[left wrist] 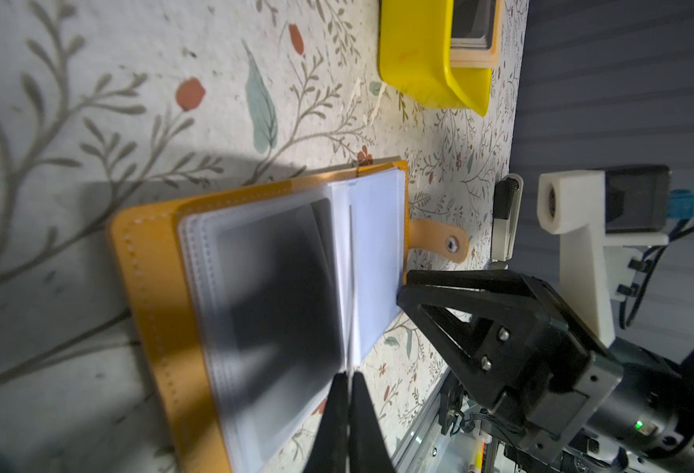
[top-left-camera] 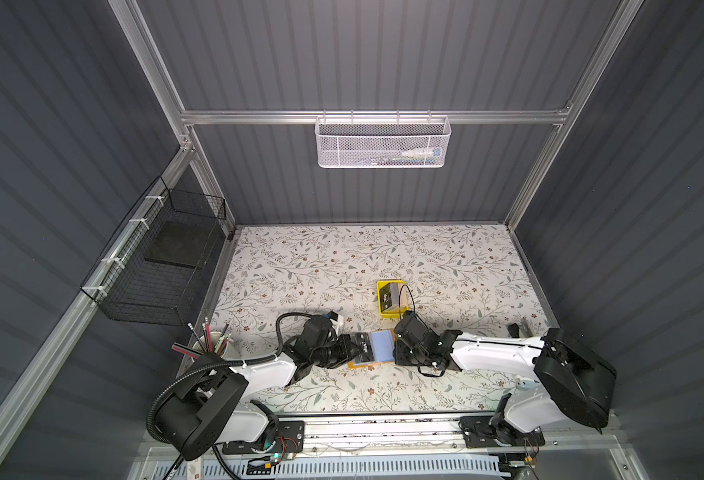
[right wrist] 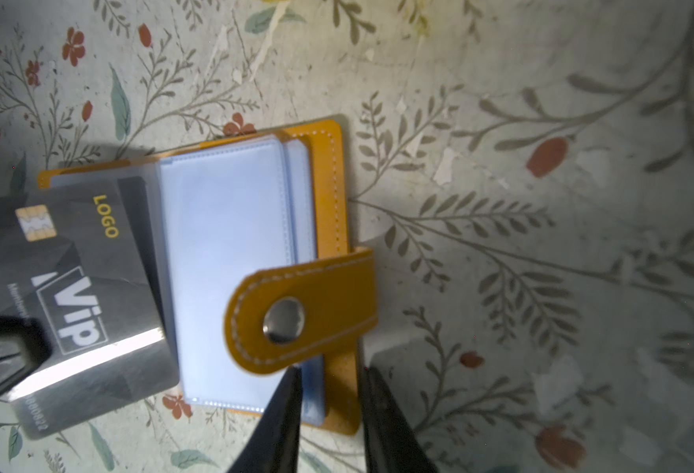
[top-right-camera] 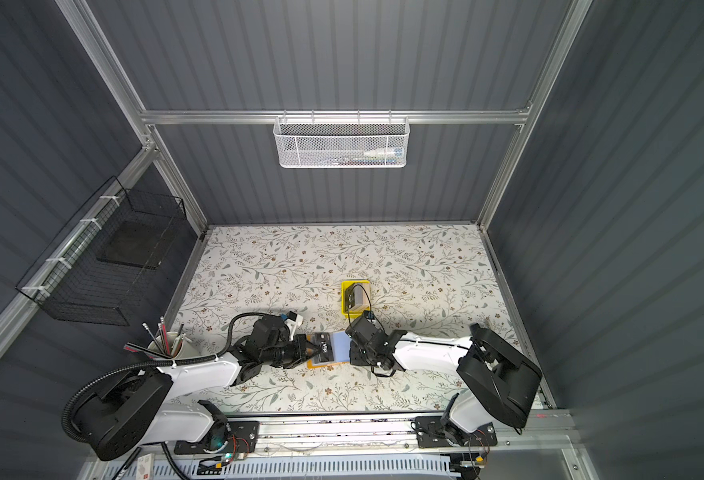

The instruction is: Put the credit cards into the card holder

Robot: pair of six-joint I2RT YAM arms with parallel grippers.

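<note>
The mustard card holder point(top-left-camera: 360, 365) point(right wrist: 328, 184) lies open near the table's front middle, with its bluish sleeve pages up. My left gripper point(top-left-camera: 358, 351) point(left wrist: 349, 374) is shut on a black "VIP" credit card point(top-left-camera: 364, 348) point(right wrist: 83, 286), which it holds tilted over the left pages. A dark card shape point(left wrist: 279, 286) shows through the left sleeve. My right gripper point(right wrist: 328, 385) point(left wrist: 419, 290) stands slightly open at the holder's right cover edge by the snap strap point(right wrist: 296, 315). One finger is over the pages and one is at the cover's outer edge. More credit cards point(top-left-camera: 391, 297) sit in the yellow tray point(top-left-camera: 380, 299).
The yellow tray point(left wrist: 419, 61) stands just behind the card holder. A cup of pencils point(top-left-camera: 213, 345) is at the front left. A black wire basket point(top-left-camera: 163, 266) hangs on the left wall and a white mesh basket point(top-left-camera: 383, 141) on the back rail.
</note>
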